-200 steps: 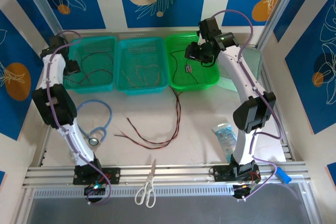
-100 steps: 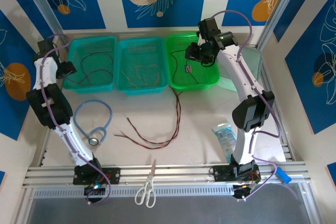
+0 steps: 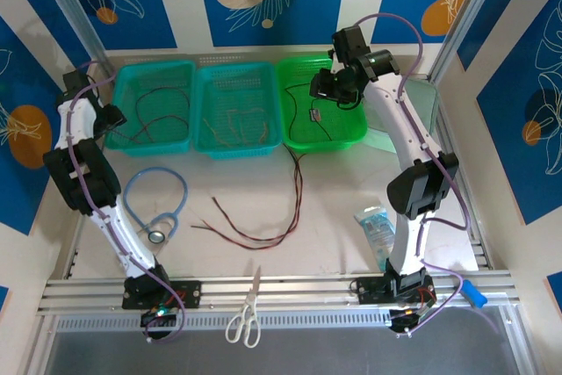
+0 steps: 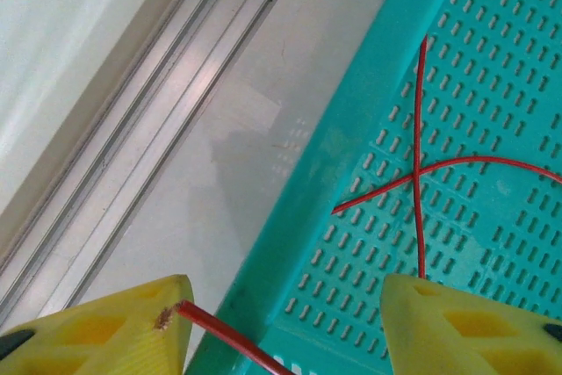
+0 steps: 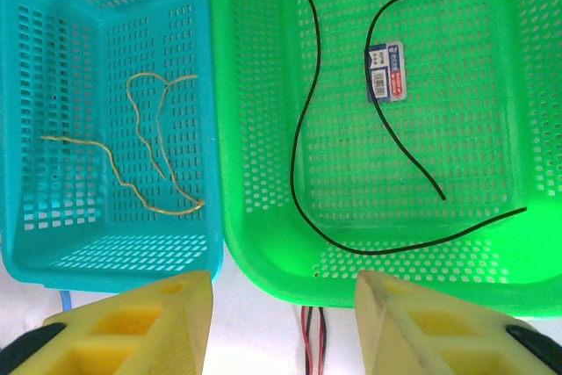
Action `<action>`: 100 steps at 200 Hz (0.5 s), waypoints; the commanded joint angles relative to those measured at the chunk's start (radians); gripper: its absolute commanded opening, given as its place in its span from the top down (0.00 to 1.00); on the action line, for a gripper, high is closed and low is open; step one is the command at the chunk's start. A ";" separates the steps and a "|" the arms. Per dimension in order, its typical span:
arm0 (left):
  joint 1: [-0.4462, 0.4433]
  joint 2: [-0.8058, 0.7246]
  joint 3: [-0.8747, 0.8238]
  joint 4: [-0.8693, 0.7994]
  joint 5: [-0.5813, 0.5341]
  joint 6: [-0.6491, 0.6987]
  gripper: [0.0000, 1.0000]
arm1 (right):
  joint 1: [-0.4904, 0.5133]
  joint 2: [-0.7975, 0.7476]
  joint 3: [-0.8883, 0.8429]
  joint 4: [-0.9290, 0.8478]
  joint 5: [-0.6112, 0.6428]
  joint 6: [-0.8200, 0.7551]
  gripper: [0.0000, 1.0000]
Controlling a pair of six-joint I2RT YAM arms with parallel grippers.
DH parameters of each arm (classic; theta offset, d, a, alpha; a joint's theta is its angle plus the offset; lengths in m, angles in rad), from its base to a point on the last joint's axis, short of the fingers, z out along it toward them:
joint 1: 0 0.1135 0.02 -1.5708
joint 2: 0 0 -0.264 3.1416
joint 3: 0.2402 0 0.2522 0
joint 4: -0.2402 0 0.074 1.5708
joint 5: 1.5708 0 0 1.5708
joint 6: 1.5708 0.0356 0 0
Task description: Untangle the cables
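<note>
Red cables (image 3: 151, 120) lie in the left teal basket (image 3: 180, 142), tan cables (image 3: 233, 120) in the middle teal basket (image 3: 206, 147), and a black cable (image 3: 318, 122) in the green basket (image 3: 351, 133). More red and black cables (image 3: 283, 217) trail over the table from the green basket. My left gripper (image 3: 112, 116) hangs open over the left basket's outer rim (image 4: 307, 217). A red cable end (image 4: 211, 327) touches its left finger (image 4: 114, 327), and crossed red cables (image 4: 418, 173) lie beyond. My right gripper (image 5: 285, 322) is open above the green basket's near rim (image 5: 263, 252), with nothing between its fingers.
A light-blue stethoscope (image 3: 158, 204) lies at the table's left, scissors (image 3: 246, 309) sit on the front rail, and a plastic packet (image 3: 376, 226) lies beside the right arm. A small blue, white and red packet is under the black cable (image 5: 303, 129). An aluminium rail (image 4: 132, 120) runs left of the basket.
My left arm has swung left, its gripper turning and lowering a little near the left basket's outer rim. The right arm has barely moved.
</note>
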 commanded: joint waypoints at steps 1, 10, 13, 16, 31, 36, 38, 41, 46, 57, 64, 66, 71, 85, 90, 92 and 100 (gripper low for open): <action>0.010 -0.038 -0.006 0.012 0.027 -0.013 0.42 | 0.011 0.016 0.041 -0.031 -0.013 -0.015 0.53; 0.008 -0.042 -0.003 0.009 0.022 -0.008 0.43 | 0.014 0.020 0.044 -0.034 -0.014 -0.013 0.53; 0.007 -0.042 -0.001 0.007 0.021 -0.007 0.43 | 0.015 0.021 0.046 -0.034 -0.015 -0.013 0.53; 0.007 -0.044 0.001 0.006 0.020 -0.006 0.43 | 0.016 0.022 0.047 -0.034 -0.014 -0.013 0.53; 0.006 -0.048 0.006 -0.001 0.015 0.003 0.43 | 0.019 0.025 0.049 -0.036 -0.016 -0.013 0.54; 0.006 -0.049 0.008 -0.001 0.013 0.004 0.43 | 0.021 0.026 0.050 -0.036 -0.016 -0.013 0.53; 0.006 -0.050 0.009 -0.001 0.013 0.004 0.43 | 0.021 0.026 0.050 -0.036 -0.016 -0.012 0.54; 0.006 -0.050 0.010 -0.002 0.013 0.006 0.43 | 0.021 0.025 0.049 -0.036 -0.015 -0.012 0.54; 0.006 -0.051 0.012 -0.005 0.012 0.007 0.43 | 0.023 0.025 0.050 -0.035 -0.016 -0.010 0.53; 0.004 -0.053 0.016 -0.007 0.007 0.010 0.43 | 0.023 0.026 0.050 -0.034 -0.019 -0.010 0.54; 0.003 -0.053 0.019 -0.010 0.004 0.013 0.43 | 0.022 0.027 0.053 -0.034 -0.020 -0.008 0.54; 0.003 -0.053 0.021 -0.012 0.003 0.015 0.43 | 0.023 0.027 0.052 -0.034 -0.021 -0.008 0.54; 0.001 -0.055 0.024 -0.014 -0.004 0.017 0.42 | 0.023 0.027 0.054 -0.035 -0.021 -0.008 0.54; -0.003 -0.056 0.031 -0.020 -0.026 0.026 0.38 | 0.023 0.027 0.056 -0.036 -0.021 -0.008 0.54; -0.005 -0.056 0.033 -0.024 -0.031 0.030 0.37 | 0.024 0.027 0.056 -0.037 -0.019 -0.009 0.54; -0.006 -0.057 0.034 -0.025 -0.034 0.030 0.36 | 0.024 0.027 0.056 -0.037 -0.020 -0.009 0.54; -0.008 -0.057 0.037 -0.025 -0.041 0.035 0.35 | 0.023 0.027 0.056 -0.037 -0.021 -0.010 0.54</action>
